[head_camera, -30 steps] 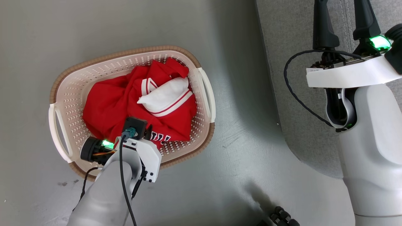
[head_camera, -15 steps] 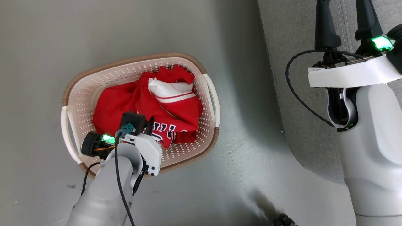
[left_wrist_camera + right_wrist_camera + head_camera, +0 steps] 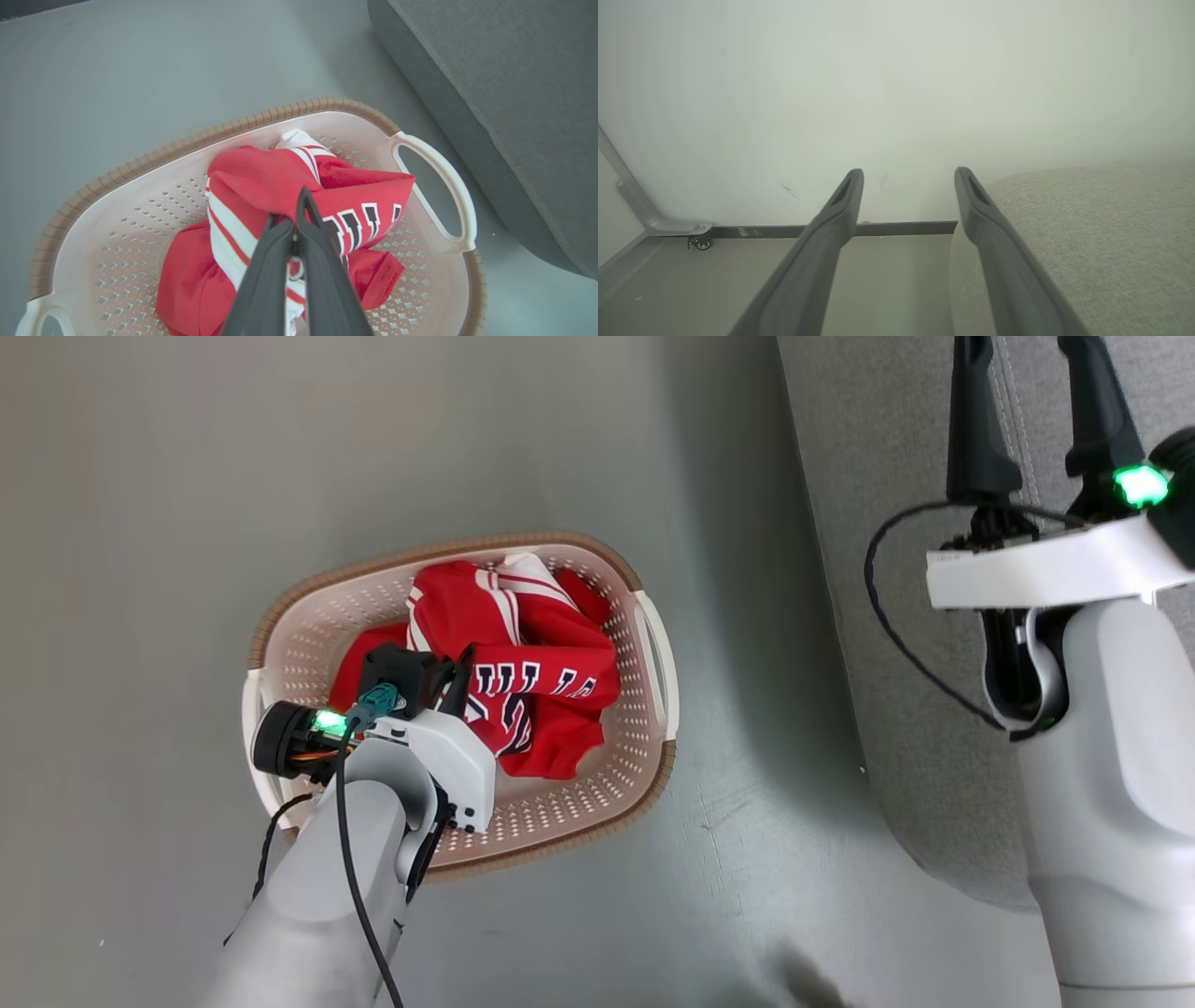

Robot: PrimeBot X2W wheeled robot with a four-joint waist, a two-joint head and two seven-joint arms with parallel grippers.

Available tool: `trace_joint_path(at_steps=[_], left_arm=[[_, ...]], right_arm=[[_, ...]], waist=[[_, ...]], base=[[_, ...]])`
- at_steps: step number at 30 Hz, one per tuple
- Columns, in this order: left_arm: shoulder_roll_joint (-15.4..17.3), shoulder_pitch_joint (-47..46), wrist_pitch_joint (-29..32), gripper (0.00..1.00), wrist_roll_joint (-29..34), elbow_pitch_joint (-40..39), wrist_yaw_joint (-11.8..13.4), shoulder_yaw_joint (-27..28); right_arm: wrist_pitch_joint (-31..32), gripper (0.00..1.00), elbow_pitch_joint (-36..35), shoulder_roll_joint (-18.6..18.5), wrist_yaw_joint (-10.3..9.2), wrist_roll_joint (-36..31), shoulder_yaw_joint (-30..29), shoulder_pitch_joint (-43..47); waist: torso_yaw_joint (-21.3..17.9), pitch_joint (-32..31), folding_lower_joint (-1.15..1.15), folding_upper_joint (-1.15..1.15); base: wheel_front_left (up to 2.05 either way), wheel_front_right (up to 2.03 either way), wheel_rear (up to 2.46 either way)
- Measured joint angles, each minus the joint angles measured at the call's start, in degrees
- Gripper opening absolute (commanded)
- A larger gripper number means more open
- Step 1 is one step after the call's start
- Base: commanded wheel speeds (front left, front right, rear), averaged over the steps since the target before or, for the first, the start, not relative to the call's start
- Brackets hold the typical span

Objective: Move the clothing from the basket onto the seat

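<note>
Grey floor [image 3: 140, 476], basket [image 3: 301, 658] at nine o'clock: left hand [image 3: 295, 212] pinched shut on the red jersey [image 3: 560, 653], bunched inside the basket; right hand [image 3: 909, 173] spread wide, empty, by the seat [image 3: 878, 523] at three o'clock.

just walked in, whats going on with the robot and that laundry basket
The robot is emptying laundry. Its left gripper has its jaws shut on a fold of the red clothing, which is bunched up inside the basket on the floor. The right gripper hangs open and holds nothing, over the grey seat beside the basket. The clothing is not yet on the seat.
</note>
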Motion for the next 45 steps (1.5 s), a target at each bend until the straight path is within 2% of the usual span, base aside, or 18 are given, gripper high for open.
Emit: trace_joint_path(at_steps=[21,32,45], left_arm=[[-0.08,4.91,-0.01,0.00,-0.78,-18.97,1.12,1.63],[-0.08,8.77,-0.01,0.00,-2.33,-26.01,1.62,2.12],[-0.10,12.01,-0.01,0.00,-2.29,-30.73,2.19,4.54]], right_arm=[[-0.04,1.00,2.36,-0.41,-0.01,-3.58,-2.00,4.20],[-0.04,1.00,3.64,-0.68,-0.01,-4.55,-2.61,7.23],[-0.04,1.00,5.56,-0.76,-0.01,-4.63,-2.89,12.66]], waist=[[4.43,-8.55,0.00,0.00],[6.72,-14.04,0.00,0.00],[9.06,-20.83,-0.01,0.00]], base=[[0.00,0.00,0.00],[0.00,0.00,0.00],[0.00,0.00,0.00]])
